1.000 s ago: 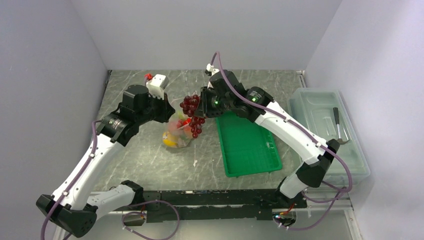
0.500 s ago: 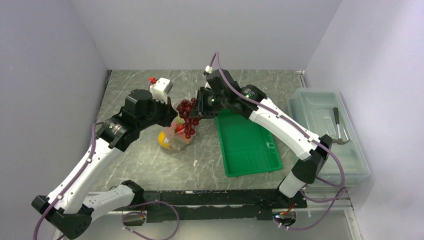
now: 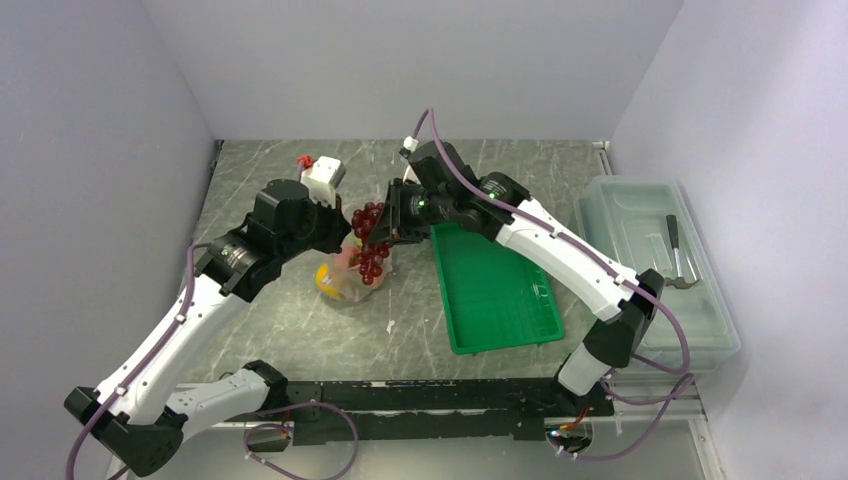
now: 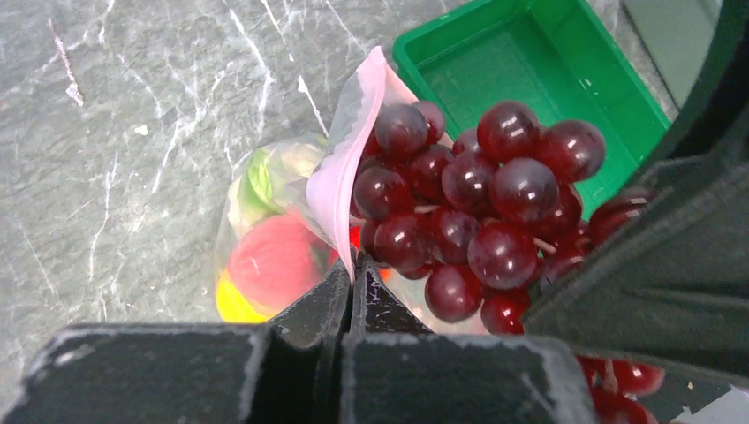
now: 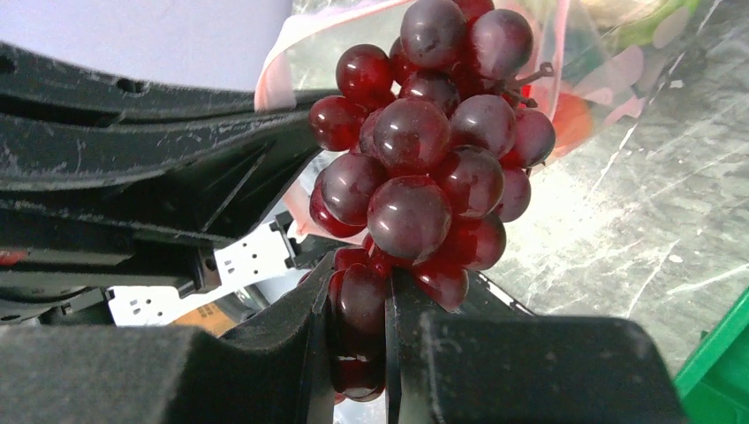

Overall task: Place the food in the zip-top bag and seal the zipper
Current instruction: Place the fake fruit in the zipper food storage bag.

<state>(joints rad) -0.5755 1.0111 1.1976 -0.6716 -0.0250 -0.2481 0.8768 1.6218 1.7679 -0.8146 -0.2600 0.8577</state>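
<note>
Left gripper (image 4: pixel 351 265): clamped on zipper (image 4: pixel 340 168), holding zip-top bag (image 3: pixel 340 285) mouth up.
Right gripper (image 5: pixel 358 296): clamped on grape bunch (image 5: pixel 424 150); shifted left since earlier, now at bag mouth.

grape bunch (image 3: pixel 369 238) blocking zip-top bag (image 3: pixel 341 281) mouth, left pincer (image 4: pixel 351 269) on its rim, green tray (image 3: pixel 495 288) beside

Honestly the grape bunch (image 5: pixel 424 150) looks like smooth, shiny dark red plastic, with a highlight on every bead. The zip-top bag (image 4: pixel 265 190) is thin, clear, crinkly film, and the zipper (image 4: pixel 340 168) is a frosted, matt pink strip. At 1 o'clock in the left wrist view, the green tray (image 4: pixel 530 79) reads as smooth semi-gloss plastic. The table (image 4: pixel 132 106) is grey, marbled and fairly matt. The left gripper (image 4: pixel 351 276) and right gripper (image 5: pixel 358 296) are matt black with pale scuffs.
</note>
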